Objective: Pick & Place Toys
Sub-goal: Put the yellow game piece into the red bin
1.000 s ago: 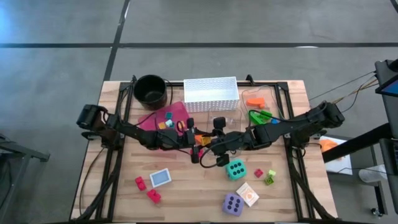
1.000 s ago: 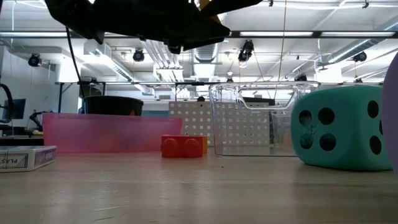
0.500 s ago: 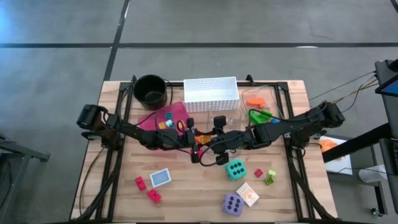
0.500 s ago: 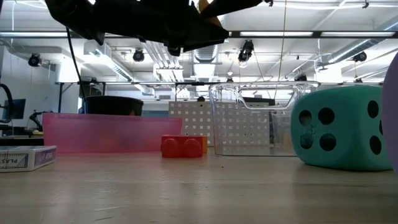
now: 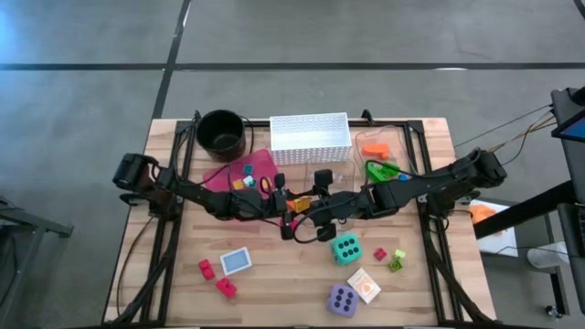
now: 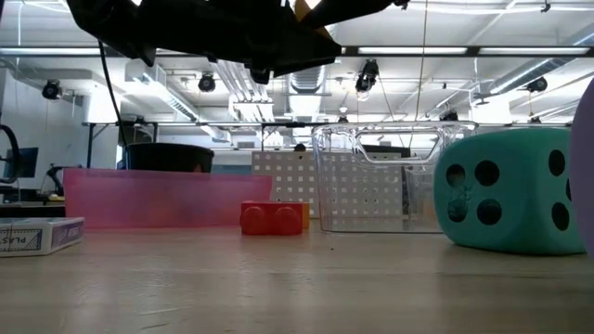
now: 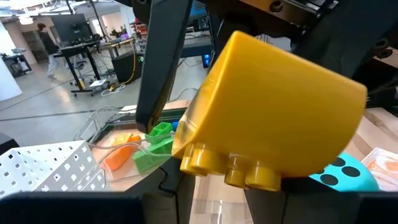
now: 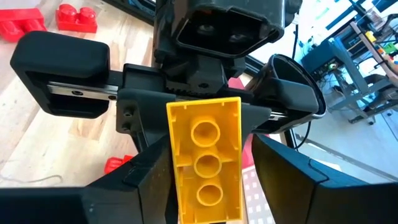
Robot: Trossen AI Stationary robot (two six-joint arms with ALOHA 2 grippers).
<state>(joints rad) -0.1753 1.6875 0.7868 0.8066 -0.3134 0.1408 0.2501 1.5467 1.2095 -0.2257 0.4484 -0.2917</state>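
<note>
At the centre of the high view the two grippers meet above the table, and a yellow brick (image 8: 205, 158) passes between them. The left gripper (image 5: 285, 205) is clenched on the brick. The right gripper (image 5: 308, 211) has opened its fingers a little in the last second, so I judge the brick is now handed to the left arm, probably for the pink tray (image 5: 222, 174).

A yellow brick (image 8: 205, 163), studs showing, is held above the desk's middle. A teal die (image 5: 345, 249) and a purple die (image 5: 343, 299) lie toward the front, with red bricks (image 5: 216, 278) and cards (image 5: 236, 261) nearby.
</note>
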